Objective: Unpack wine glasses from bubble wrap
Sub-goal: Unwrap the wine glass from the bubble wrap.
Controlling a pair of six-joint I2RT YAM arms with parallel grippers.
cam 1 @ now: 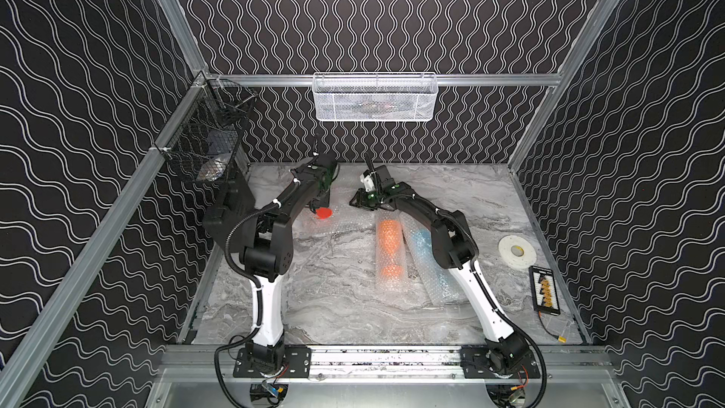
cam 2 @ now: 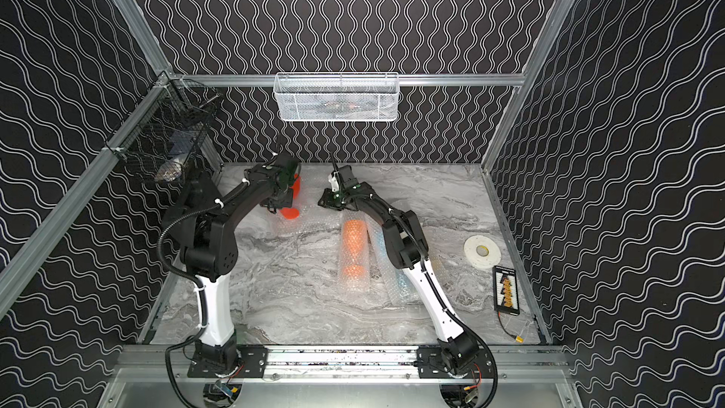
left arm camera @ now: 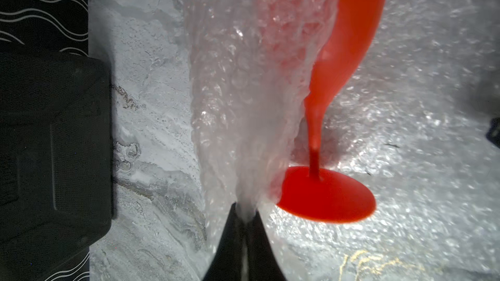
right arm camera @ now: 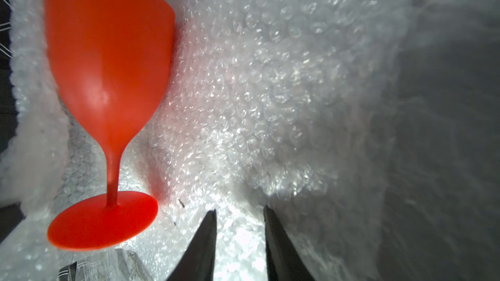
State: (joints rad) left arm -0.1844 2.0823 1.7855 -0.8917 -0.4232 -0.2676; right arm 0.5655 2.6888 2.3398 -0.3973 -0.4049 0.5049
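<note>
Bubble wrap (left arm camera: 238, 90) pinched by left gripper (left arm camera: 245, 208) half-veils red glass (left arm camera: 324, 195); right gripper (right arm camera: 240, 209) parted

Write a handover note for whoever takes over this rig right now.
Grippers: left gripper shut on a raised fold of bubble wrap; right gripper open over the flat part of that sheet, holding nothing.
Done: red glass lies on its side on the sheet, mostly uncovered.
Left: free the red glass, then unwrap the orange roll and blue roll at mid-table.
</note>
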